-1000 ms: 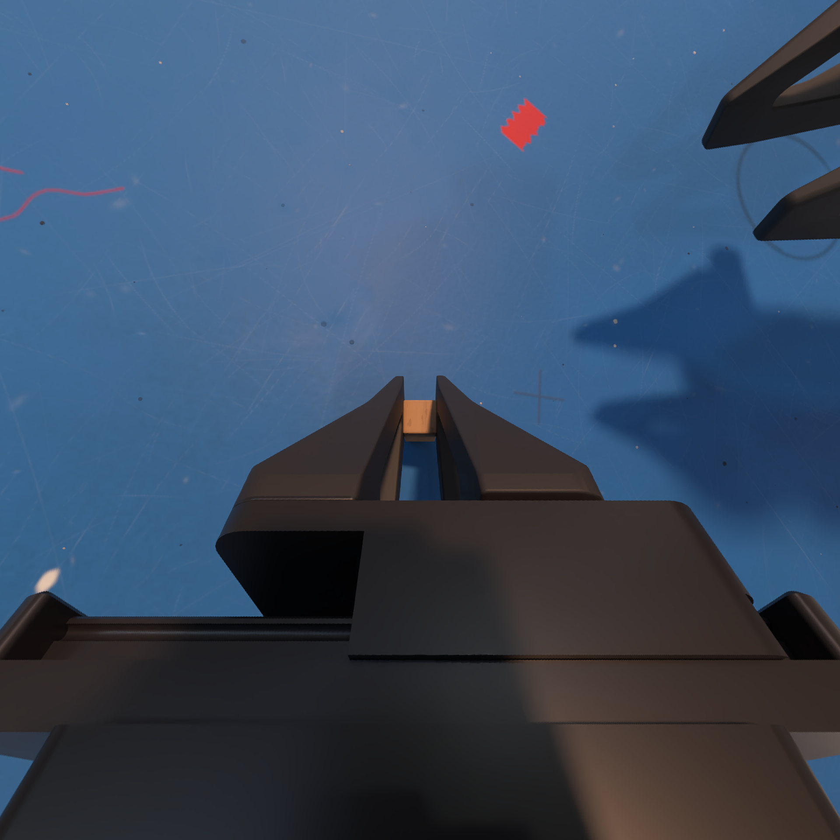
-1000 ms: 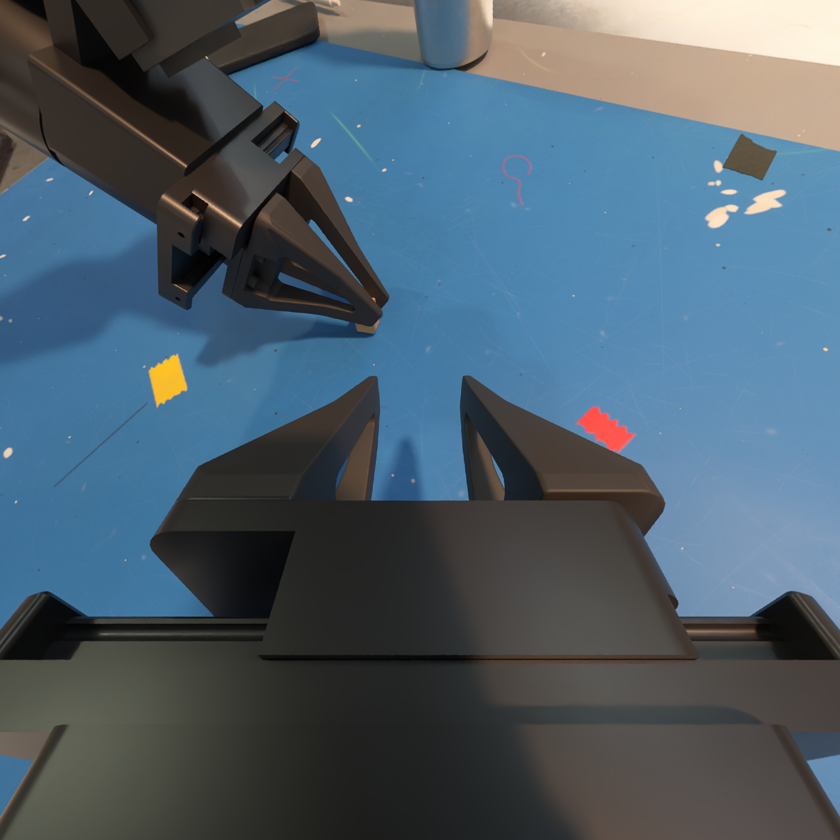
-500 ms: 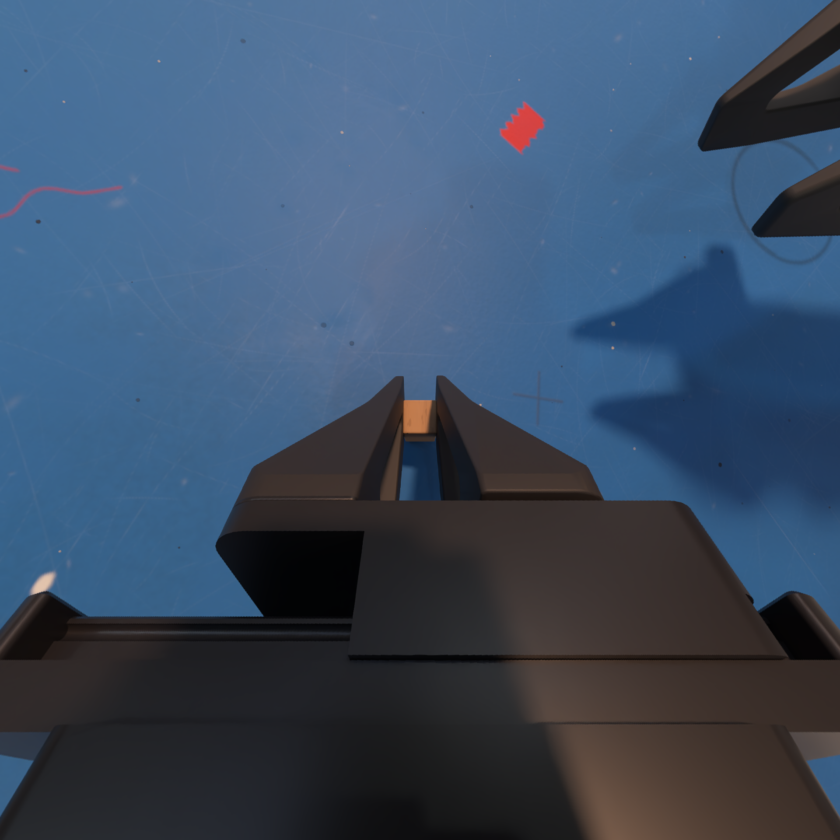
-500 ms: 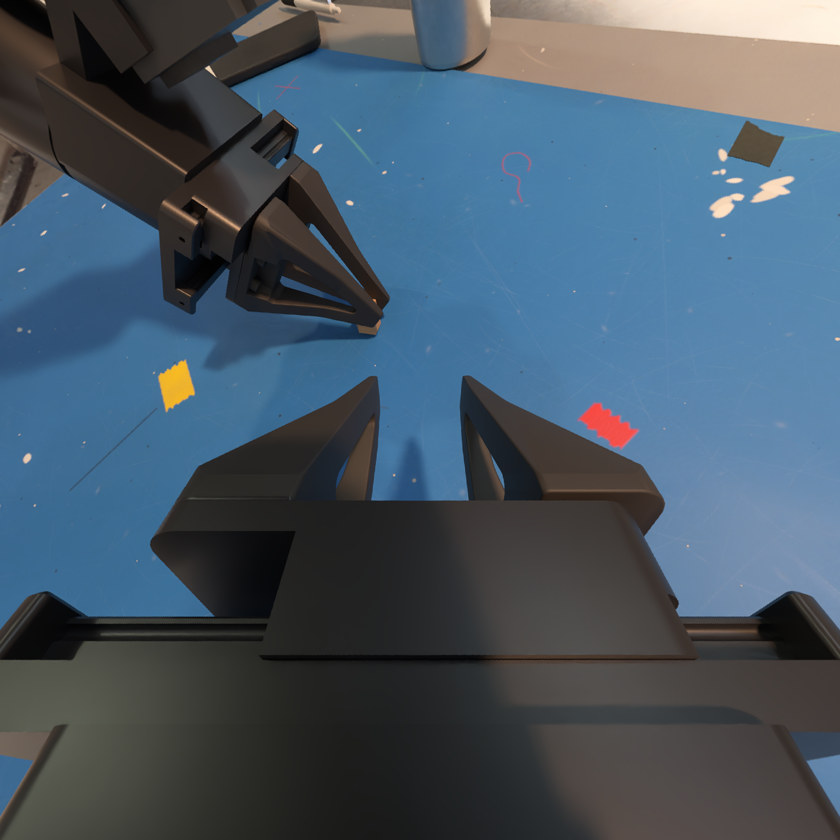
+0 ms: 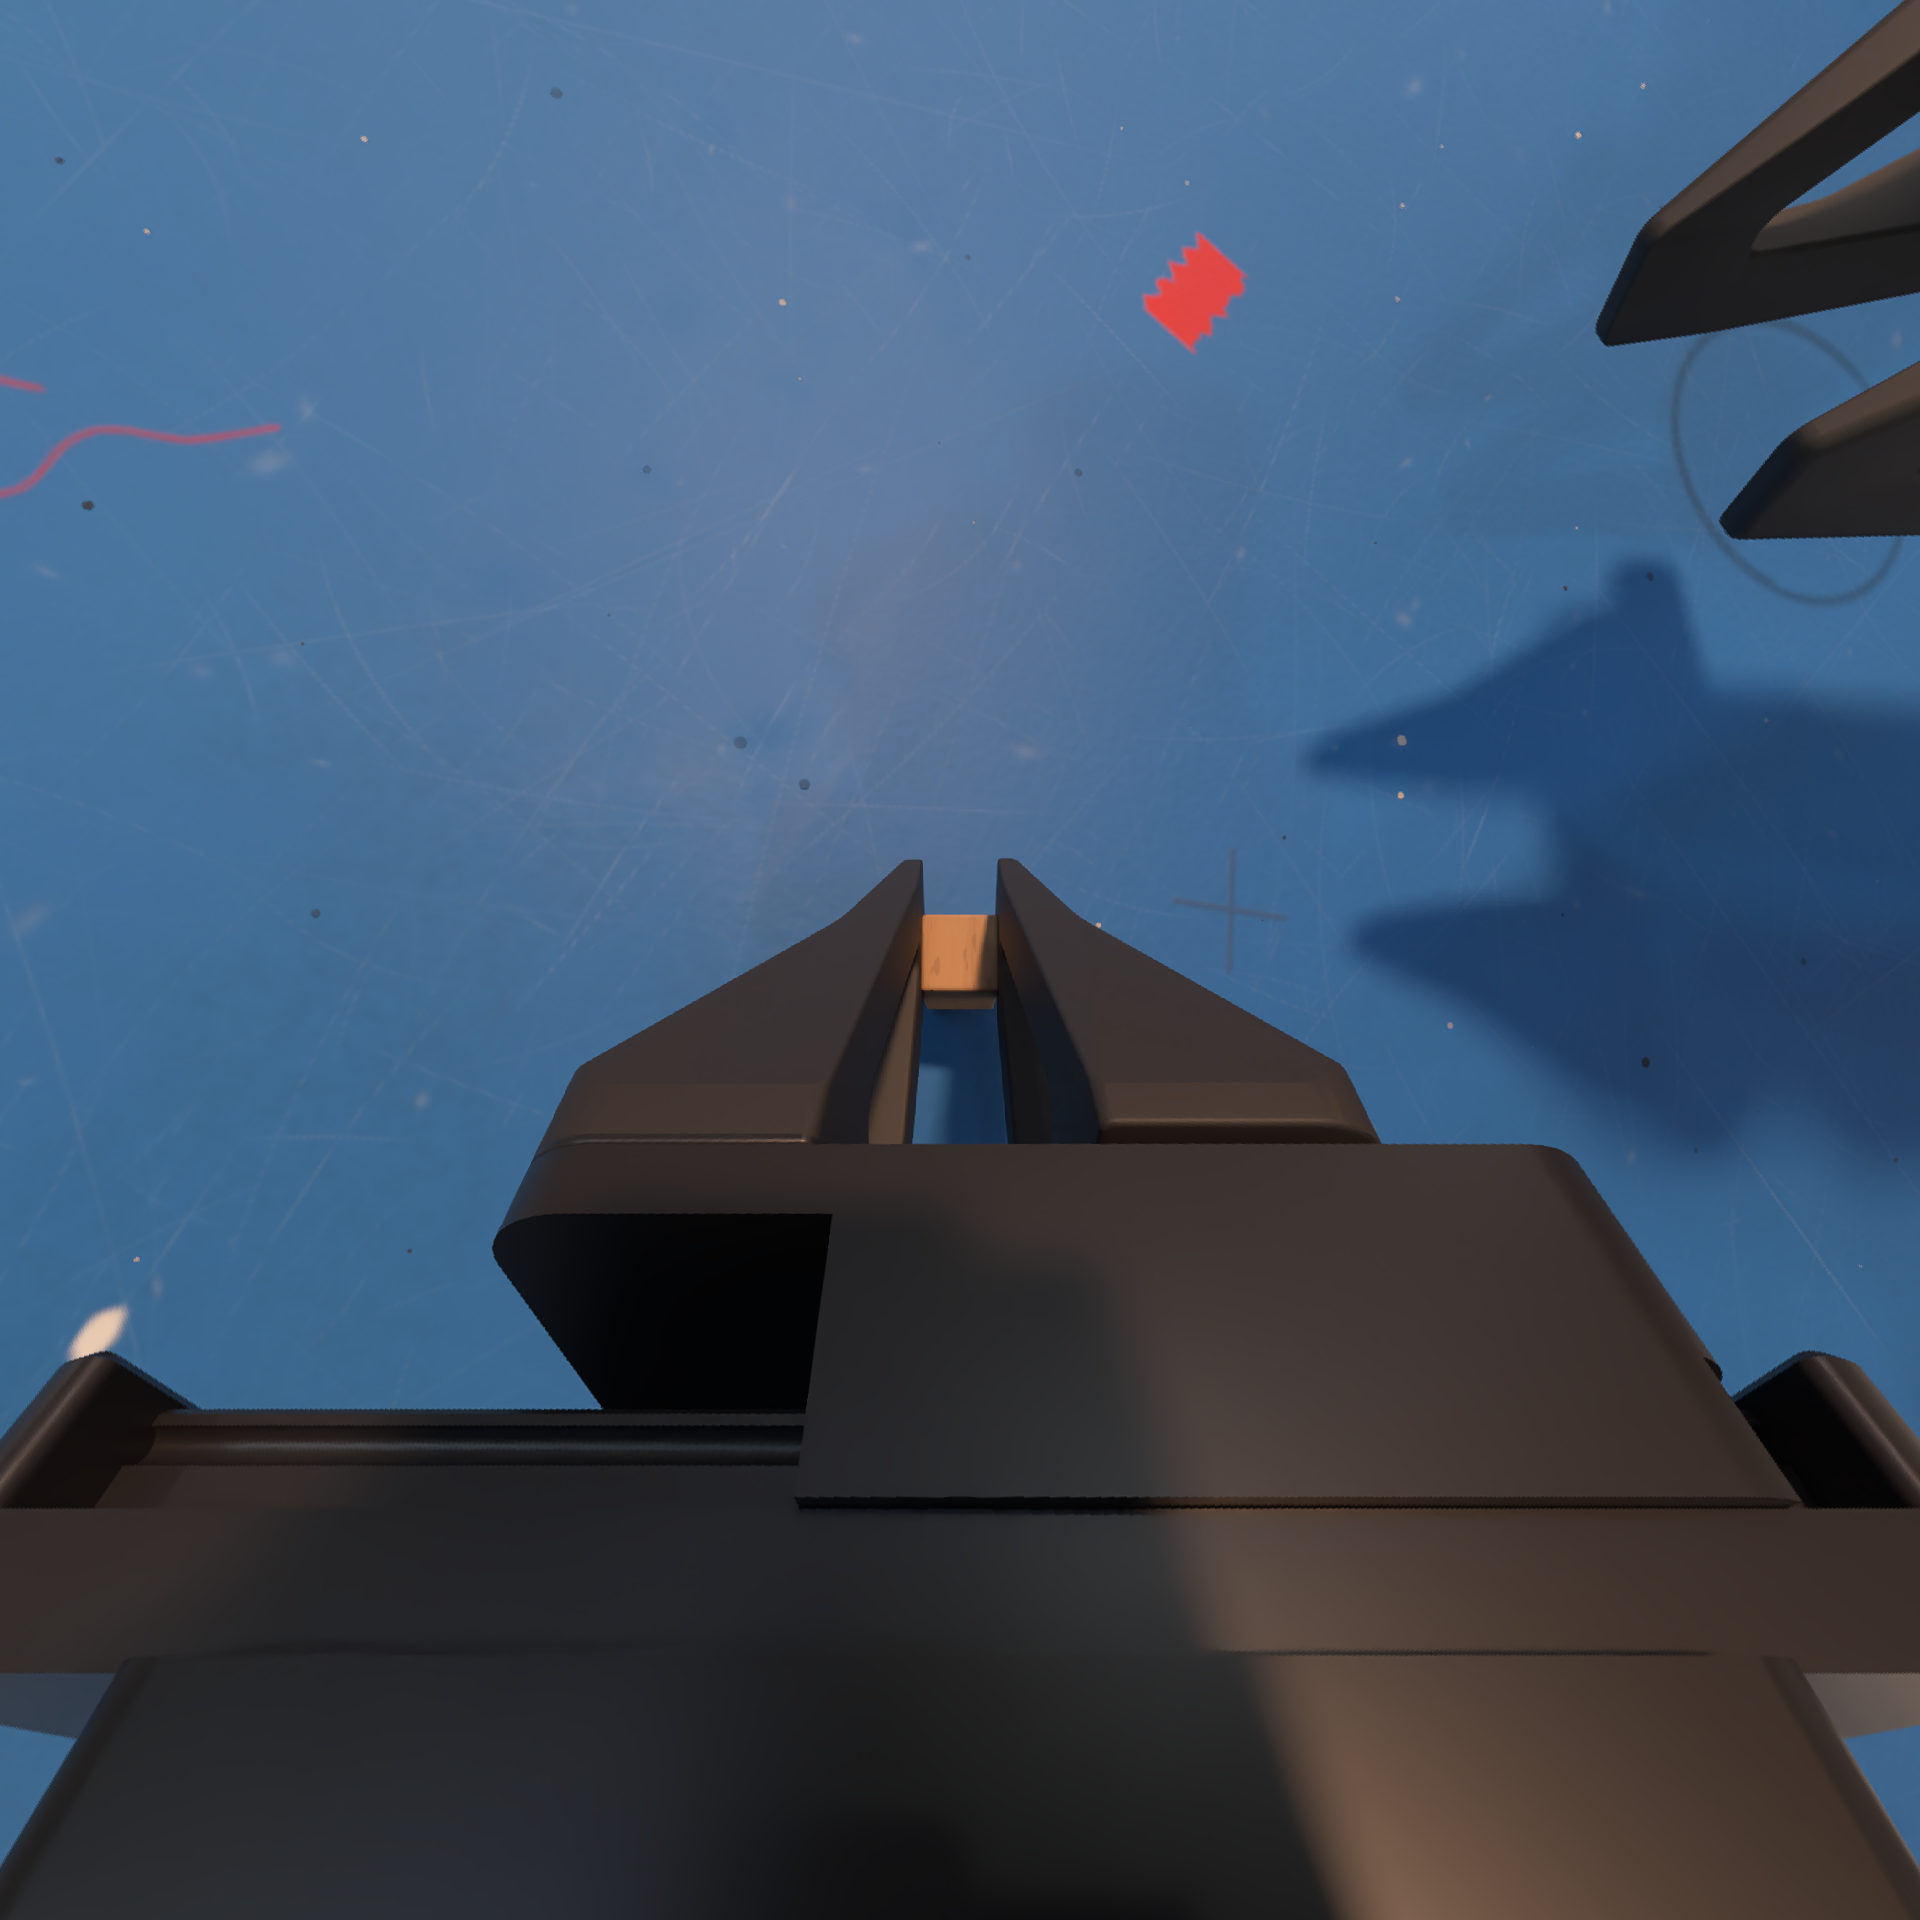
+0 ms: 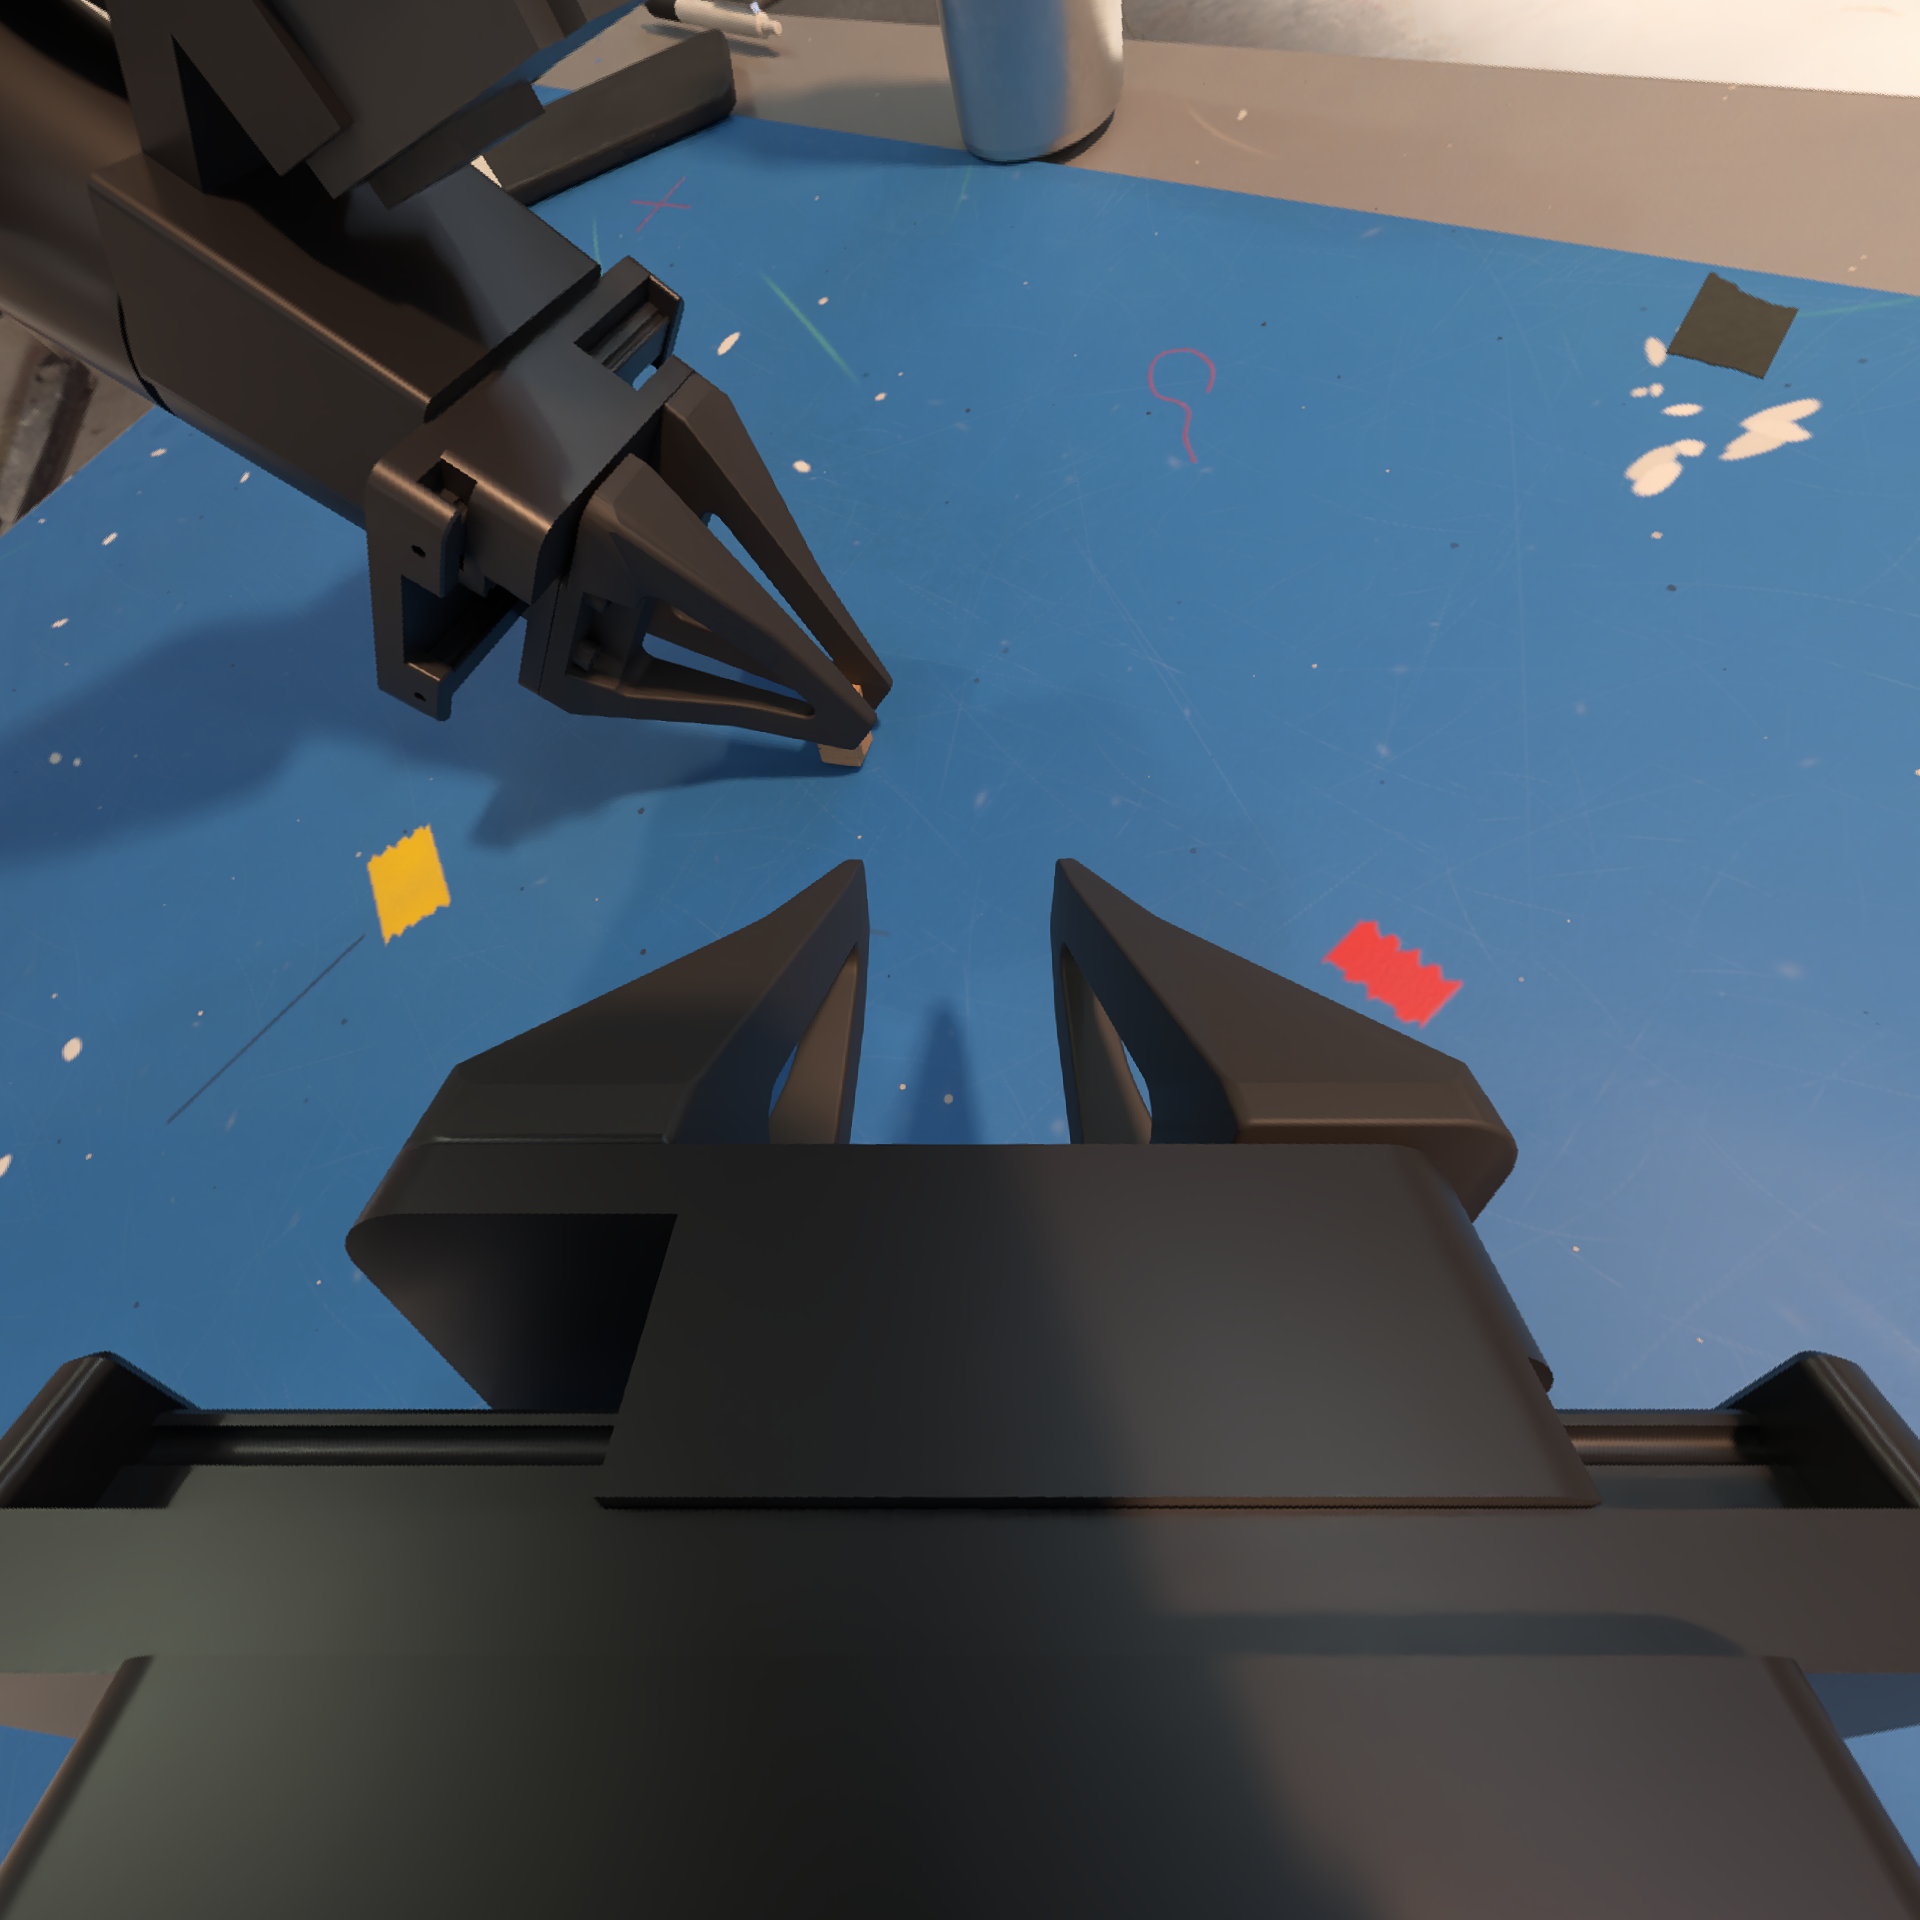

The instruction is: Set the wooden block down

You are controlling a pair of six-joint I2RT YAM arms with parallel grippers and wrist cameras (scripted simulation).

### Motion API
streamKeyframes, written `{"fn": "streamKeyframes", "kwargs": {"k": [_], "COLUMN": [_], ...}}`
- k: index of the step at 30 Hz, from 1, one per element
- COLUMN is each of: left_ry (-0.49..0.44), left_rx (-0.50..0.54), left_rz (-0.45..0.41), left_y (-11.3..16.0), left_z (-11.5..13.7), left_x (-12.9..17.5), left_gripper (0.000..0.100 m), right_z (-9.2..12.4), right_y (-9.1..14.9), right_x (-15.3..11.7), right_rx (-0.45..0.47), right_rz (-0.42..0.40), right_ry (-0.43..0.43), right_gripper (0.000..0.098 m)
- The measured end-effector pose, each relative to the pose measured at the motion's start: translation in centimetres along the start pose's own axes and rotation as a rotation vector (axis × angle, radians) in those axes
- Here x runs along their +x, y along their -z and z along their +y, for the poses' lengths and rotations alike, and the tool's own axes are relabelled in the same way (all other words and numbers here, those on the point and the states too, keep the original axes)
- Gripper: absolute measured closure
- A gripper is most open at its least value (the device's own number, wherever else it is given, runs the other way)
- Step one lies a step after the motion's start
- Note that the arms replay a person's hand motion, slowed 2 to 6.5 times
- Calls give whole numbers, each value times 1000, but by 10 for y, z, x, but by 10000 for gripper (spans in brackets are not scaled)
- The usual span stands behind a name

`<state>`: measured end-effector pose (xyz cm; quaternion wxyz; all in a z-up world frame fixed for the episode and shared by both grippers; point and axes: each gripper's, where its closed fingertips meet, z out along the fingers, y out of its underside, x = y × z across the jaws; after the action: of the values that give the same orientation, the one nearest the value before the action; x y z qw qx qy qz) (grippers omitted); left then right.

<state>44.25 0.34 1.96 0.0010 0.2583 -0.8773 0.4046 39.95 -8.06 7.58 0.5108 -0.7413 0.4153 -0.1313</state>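
Note:
A small light wooden block [image 5: 958,954] is pinched between the two black fingers of my left gripper [image 5: 959,883], which is shut on it. In the right wrist view the left gripper [image 6: 868,712] points down at the blue mat [image 6: 1351,675] with the block's bottom [image 6: 842,750] at or just above the surface; I cannot tell if it touches. My right gripper [image 6: 958,883] is open and empty, a short way in front of the left one. Its fingertips [image 5: 1662,312] show at the upper right of the left wrist view.
A red tape piece [image 6: 1392,971] lies right of my right gripper; it also shows in the left wrist view [image 5: 1195,291]. A yellow tape piece [image 6: 407,881] lies to the left. A metal cylinder [image 6: 1034,73] and a black patch [image 6: 1730,324] sit at the mat's far edge.
The right wrist view has shifted slightly; the left gripper and marks drift a little. The left gripper stays shut on the block in the same place.

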Motion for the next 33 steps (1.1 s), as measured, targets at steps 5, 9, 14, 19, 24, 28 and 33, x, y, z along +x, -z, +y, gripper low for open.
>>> {"fn": "streamKeyframes", "kwargs": {"k": [5, 9, 14, 19, 24, 28, 33], "left_ry": [0, 0, 0, 0, 1, 3, 3], "left_rx": [0, 0, 0, 0, 0, 0, 0], "left_rz": [0, 0, 0, 0, 0, 0, -1], "left_y": [0, 0, 0, 0, 0, 0, 0], "left_z": [0, 0, 0, 0, 0, 0, 0], "left_x": [0, 0, 0, 0, 0, 0, 0], "left_gripper": [885, 885, 885, 885, 886, 885, 885], "right_z": [0, 0, 1, 1, 1, 1, 1], "right_y": [0, 0, 0, 0, 0, 0, 0], "right_x": [0, 0, 0, 0, 0, 0, 0], "right_rx": [0, 0, -2, -4, -5, -6, -7], "right_rz": [0, 0, 0, 0, 0, 0, 0], "right_ry": [0, 1, 1, 2, 4, 4, 3], "right_gripper": [685, 688, 692, 695, 698, 699, 700]}}
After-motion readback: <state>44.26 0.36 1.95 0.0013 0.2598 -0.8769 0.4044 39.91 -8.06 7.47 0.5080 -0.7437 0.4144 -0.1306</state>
